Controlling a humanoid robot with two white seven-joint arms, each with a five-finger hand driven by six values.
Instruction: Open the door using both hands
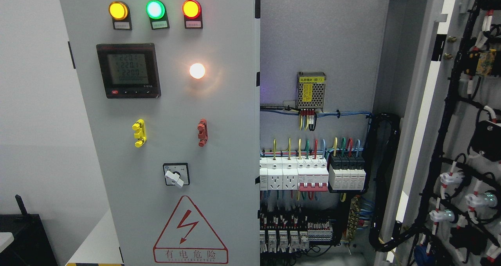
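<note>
Neither robot hand is showing. The right cabinet door (462, 141) is standing open, running off the frame edge, exposing circuit breakers (313, 174); the left door (168, 141) is staying closed against a white wall (35, 101).

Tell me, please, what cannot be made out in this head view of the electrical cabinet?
- Both robot hands: out of frame.
- Left door: closed, hiding whatever lies behind it.
- Right door: swung open, cut off by the right edge.
- Labels under the indicator lamps: too small to read.
- Lower terminal rows: partly hidden by the left door, tangled in wires.
</note>
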